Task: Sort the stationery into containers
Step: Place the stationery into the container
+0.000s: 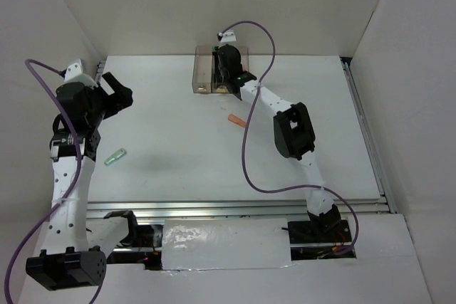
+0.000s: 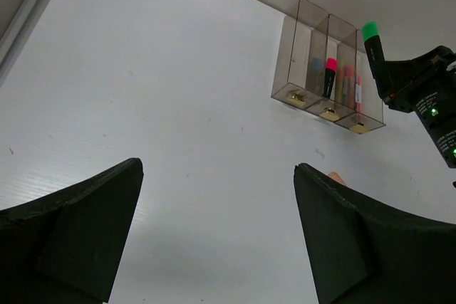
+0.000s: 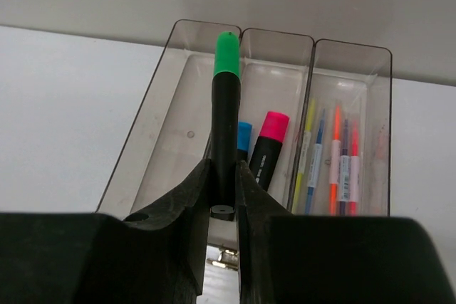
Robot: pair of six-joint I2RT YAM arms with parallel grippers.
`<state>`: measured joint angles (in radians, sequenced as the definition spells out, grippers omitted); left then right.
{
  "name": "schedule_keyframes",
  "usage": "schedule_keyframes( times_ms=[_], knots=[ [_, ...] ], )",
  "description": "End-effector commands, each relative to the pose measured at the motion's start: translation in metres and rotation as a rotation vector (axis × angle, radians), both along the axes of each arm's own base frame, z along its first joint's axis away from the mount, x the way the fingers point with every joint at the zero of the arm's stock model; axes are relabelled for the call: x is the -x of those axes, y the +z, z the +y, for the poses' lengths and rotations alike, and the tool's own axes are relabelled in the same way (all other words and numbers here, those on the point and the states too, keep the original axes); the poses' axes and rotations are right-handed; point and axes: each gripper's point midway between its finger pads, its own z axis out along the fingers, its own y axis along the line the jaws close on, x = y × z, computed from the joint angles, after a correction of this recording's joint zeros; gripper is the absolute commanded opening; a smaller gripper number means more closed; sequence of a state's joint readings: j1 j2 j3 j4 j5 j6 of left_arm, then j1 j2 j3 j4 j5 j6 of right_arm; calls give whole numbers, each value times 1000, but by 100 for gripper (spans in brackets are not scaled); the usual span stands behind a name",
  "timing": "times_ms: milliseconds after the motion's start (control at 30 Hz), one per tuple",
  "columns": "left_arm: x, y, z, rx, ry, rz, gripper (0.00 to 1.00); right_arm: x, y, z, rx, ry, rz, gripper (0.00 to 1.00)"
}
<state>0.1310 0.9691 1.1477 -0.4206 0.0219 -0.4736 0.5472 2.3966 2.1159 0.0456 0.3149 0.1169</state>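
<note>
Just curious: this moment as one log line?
right gripper: shut on marker over bins | left gripper: open | table: orange item, green item

We see the row of bins at the far edge of the table, near its middle. Above them the right gripper holds a marker. Two markers stand in the middle bin, and thin pens in the right one. One loose item lies just before the bins, and another item lies far to the left.
</note>
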Motion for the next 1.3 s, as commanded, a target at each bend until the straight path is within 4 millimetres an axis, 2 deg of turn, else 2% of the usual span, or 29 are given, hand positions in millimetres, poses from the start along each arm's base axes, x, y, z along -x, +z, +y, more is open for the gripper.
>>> schedule_keyframes(
  times_ms=[0, 300, 433, 533, 600, 633, 767, 800, 833, 867, 900, 933, 967, 1000, 1067, 1100, 1133, 1167, 1200, 1233, 1267],
  knots=[
    [-3, -3, 7, -28, 14, 3, 99, -20, 36, -5, -49, -80, -152, 4],
    [-6, -19, 9, -13, 7, 52, 99, -32, 2, -8, -32, -102, -143, 10],
    [-6, -29, 13, -26, 8, 99, 99, -34, 3, -5, -39, -83, -146, 16],
    [-6, -34, 16, -30, 8, 130, 99, -36, 3, -5, -35, -82, -150, 25],
    [-7, -35, 17, -42, -4, 147, 99, -35, 3, -7, -37, -91, -153, 39],
    [-6, -33, 18, -49, -11, 158, 99, -34, 7, -8, -35, -92, -159, 50],
    [0, -35, 26, -119, -60, 222, 99, -27, 10, -14, -16, -101, -143, 69],
    [2, -35, 34, -128, -58, 230, 99, -22, 28, -13, -29, -84, -158, 73],
    [4, -36, 35, -143, -85, 239, 99, -20, 36, -15, -30, -76, -162, 75],
    [8, -41, 29, -167, -172, 258, 99, -15, 31, -16, -23, -63, -142, 76],
    [12, -42, 33, -182, -206, 264, 99, -10, 41, -17, -26, -53, -142, 76],
    [15, -44, 30, -204, -266, 268, 99, 0, 73, -17, -52, -23, -167, 74],
    [24, -53, 29, -271, -357, 296, 98, 8, 65, -19, -38, 1, -122, 72],
    [28, -59, 32, -292, -372, 319, 97, 23, 102, -22, -61, 36, -154, 71],
    [42, -80, 38, -344, -440, 398, 91, 49, 98, -16, -38, 162, -89, 66],
    [47, -94, 41, -347, -460, 443, 89, 65, 124, -21, -46, 198, -104, 62],
    [51, -104, 46, -367, -483, 483, 87, 77, 129, -20, -37, 233, -86, 60],
    [57, -116, 53, -354, -473, 527, 82, 91, 111, -21, -12, 282, -17, 58],
    [67, -134, 56, -322, -486, 593, 79, 107, 127, -24, -14, 317, -25, 56],
    [71, -141, 60, -345, -522, 610, 75, 122, 108, -26, 2, 348, 40, 54],
    [81, -155, 62, -330, -544, 637, 75, 129, 103, -29, 4, 358, 61, 53]
  ],
)
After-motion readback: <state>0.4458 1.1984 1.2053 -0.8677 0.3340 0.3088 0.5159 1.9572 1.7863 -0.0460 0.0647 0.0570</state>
